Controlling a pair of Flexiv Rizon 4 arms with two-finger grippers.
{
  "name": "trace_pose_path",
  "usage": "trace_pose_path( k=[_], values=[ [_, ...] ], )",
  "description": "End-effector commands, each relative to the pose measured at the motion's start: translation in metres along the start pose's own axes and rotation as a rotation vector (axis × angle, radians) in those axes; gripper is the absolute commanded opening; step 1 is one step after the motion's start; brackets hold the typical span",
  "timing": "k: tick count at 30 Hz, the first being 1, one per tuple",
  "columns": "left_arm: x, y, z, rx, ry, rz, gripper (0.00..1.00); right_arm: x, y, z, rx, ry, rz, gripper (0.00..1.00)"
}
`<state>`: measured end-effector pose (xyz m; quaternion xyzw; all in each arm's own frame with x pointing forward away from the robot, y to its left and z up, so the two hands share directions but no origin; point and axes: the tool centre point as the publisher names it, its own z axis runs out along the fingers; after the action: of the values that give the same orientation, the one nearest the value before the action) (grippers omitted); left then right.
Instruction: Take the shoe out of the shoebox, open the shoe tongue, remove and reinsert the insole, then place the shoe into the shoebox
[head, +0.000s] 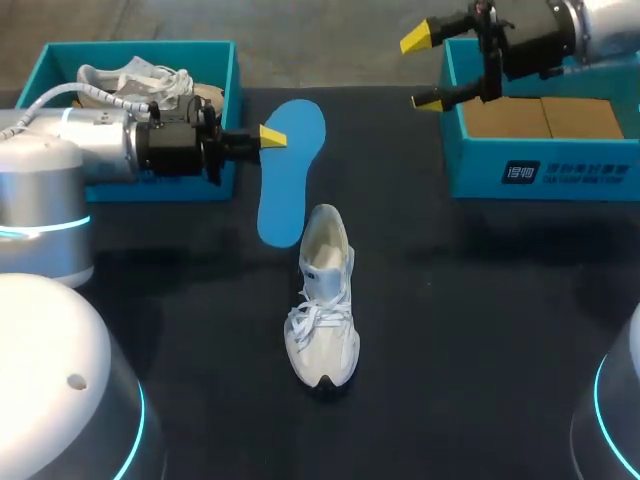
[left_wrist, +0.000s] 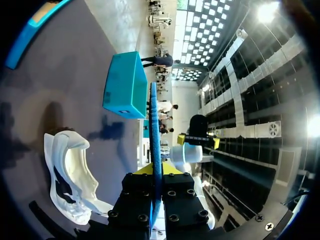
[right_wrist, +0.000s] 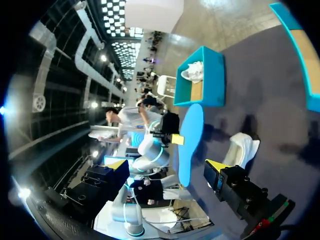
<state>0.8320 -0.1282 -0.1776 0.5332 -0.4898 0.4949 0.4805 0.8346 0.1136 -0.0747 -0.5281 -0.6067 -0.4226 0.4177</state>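
A white shoe stands upright on the dark table's middle, toe toward the front edge, its tongue pulled up. A blue insole hangs in the air beyond its heel, pinched at one edge by my left gripper. In the left wrist view the insole shows edge-on between that gripper's closed fingers, with the shoe below and beside it. My right gripper hovers open and empty over the near-left corner of the right shoebox. From its wrist, that gripper faces the insole and shoe.
A second teal shoebox at the back left holds another white shoe; my left arm passes in front of it. The right shoebox has a brown cardboard floor. Dark tabletop lies bare around the shoe.
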Motion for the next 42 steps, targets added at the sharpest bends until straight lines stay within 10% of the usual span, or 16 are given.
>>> trace_pose_path(
  k=[1,42],
  values=[
    [0.000,0.000,0.000,0.001,-0.002,-0.001,0.00,0.010,-0.023,0.004,-0.027,-0.080,0.014,1.00],
    [0.000,0.000,0.000,0.001,-0.002,-0.001,0.00,0.053,-0.028,0.105,0.047,-0.676,0.159,1.00]
  ],
)
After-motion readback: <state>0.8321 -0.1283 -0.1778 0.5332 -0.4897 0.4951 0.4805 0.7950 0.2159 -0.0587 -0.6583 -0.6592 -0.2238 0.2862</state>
